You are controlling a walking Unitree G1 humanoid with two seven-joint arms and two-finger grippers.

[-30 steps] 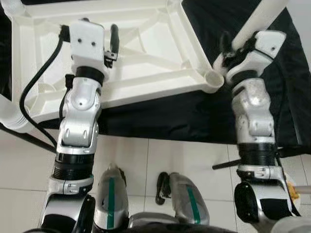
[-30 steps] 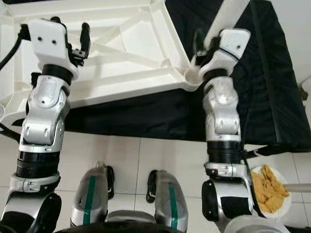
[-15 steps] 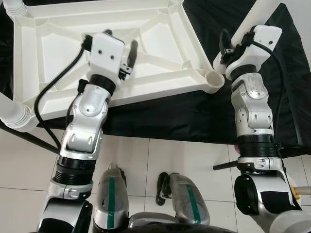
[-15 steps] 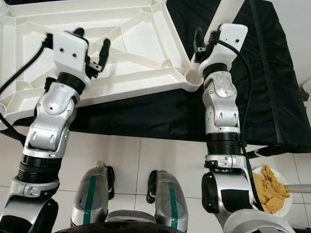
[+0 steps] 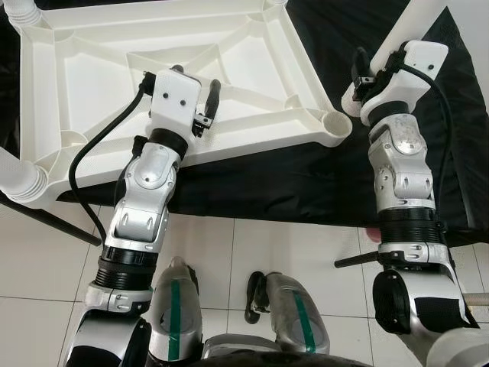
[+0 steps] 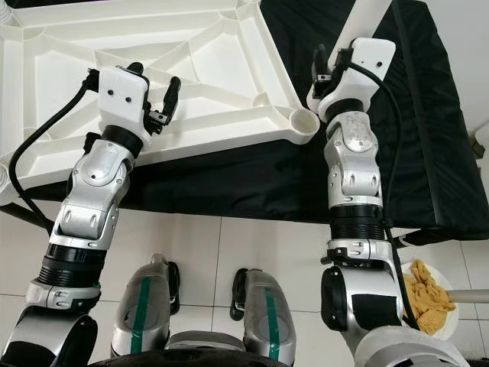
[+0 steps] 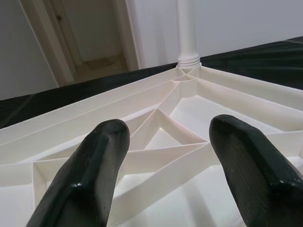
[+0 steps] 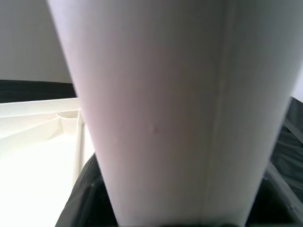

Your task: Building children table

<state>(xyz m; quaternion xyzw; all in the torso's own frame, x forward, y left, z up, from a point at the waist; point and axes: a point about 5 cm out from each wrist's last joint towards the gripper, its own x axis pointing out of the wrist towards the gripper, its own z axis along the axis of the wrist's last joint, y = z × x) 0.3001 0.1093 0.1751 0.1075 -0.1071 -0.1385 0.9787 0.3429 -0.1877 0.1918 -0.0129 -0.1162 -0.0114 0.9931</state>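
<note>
An upside-down white plastic tabletop (image 5: 92, 84) lies on a black cloth, its ribbed underside showing. My left gripper (image 7: 165, 137) hovers open over the ribs near the middle, holding nothing. My right gripper (image 5: 377, 61) is shut on a loose white table leg (image 5: 412, 19) that slants up and away to the right. The leg's lower end sits just beside and above the empty corner socket (image 5: 334, 122). Other legs stand in the near-left corner (image 5: 19, 183) and the far corner (image 7: 187, 28).
The black cloth (image 5: 306, 183) covers the low surface and hangs over its front edge. White floor tiles lie below, with my feet and a black rod (image 5: 46, 218). A plate of yellow stuff (image 6: 428, 298) sits on the floor at right.
My left gripper has swung right and toward me, from the tabletop's left part to its middle ribs. The right gripper keeps its hold on the leg and has barely shifted.
</note>
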